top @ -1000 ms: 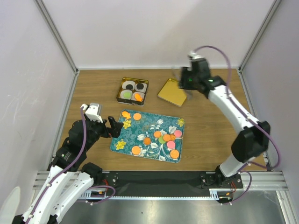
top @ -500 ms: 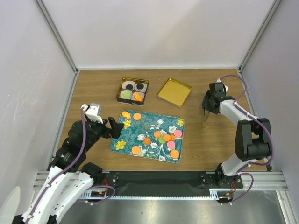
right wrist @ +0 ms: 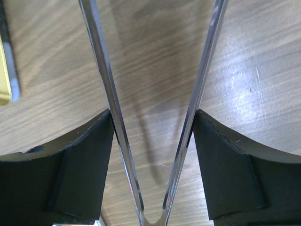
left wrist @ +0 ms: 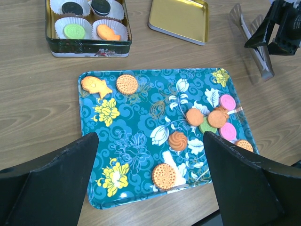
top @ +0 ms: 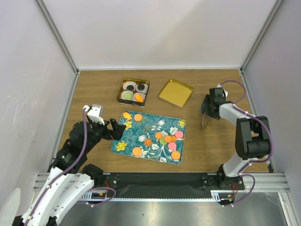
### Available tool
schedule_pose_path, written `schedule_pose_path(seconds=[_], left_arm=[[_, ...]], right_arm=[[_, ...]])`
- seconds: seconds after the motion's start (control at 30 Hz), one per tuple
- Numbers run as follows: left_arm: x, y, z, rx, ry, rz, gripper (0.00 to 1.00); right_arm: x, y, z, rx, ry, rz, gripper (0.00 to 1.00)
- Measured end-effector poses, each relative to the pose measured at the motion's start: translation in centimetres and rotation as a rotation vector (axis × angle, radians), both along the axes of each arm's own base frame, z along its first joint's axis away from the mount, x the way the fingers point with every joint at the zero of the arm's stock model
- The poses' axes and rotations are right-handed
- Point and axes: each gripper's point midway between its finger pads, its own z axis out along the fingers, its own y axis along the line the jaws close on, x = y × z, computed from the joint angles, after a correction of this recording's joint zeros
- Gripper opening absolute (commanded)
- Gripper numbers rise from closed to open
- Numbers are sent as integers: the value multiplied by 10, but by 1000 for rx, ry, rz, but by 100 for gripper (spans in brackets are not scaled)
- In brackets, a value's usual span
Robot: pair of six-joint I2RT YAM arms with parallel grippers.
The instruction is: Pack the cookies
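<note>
Several cookies (top: 167,139), orange, pink and green discs, lie on the teal flowered tray (top: 141,127), and an orange fish and a disc (left wrist: 127,84) lie at its far left corner. The gold tin (top: 133,91) holds white cups with a green, an orange and two black cookies (left wrist: 74,31). My left gripper (left wrist: 150,141) hangs open above the tray's left edge, holding nothing. My right gripper (right wrist: 153,117) is to the right of the tray, holding metal tongs (right wrist: 207,70). Both tong arms press against its fingers (right wrist: 84,155) and their joined end points down at the table (top: 203,123).
The tin's gold lid (top: 175,92) lies upside down between the tin and the right gripper (top: 209,106), and its edge shows at the left of the right wrist view (right wrist: 4,70). White walls enclose the wooden table (top: 94,84) on three sides.
The right arm swung from above the gold lid to the table's right side and came down. Its jaws widened and the tong arms spread with them. The left arm stayed still.
</note>
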Motion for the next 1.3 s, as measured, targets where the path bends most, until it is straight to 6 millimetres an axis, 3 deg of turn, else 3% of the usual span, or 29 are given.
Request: schedule_pose_path(seconds=[0.57, 0.77, 0.9, 1.0, 1.1, 1.2, 1.3], left_arm=[[-1, -2, 0, 0, 0, -10, 100], [-1, -2, 0, 0, 0, -12, 100], [-1, -2, 0, 0, 0, -11, 100], [-1, -2, 0, 0, 0, -10, 100], [-1, -2, 0, 0, -1, -10, 100], [-2, -2, 1, -1, -3, -10, 100], [-2, -2, 2, -3, -7, -10, 100]], right_arm=[[-9, 1, -1, 8, 18, 11, 85], [-3, 10, 34, 14, -39, 32, 80], [32, 54, 82, 19, -142, 108, 70], [62, 85, 102, 37, -206, 144, 62], [83, 100, 94, 46, -201, 136, 55], [99, 103, 65, 35, -152, 102, 52], [101, 100, 32, 16, -82, 70, 51]])
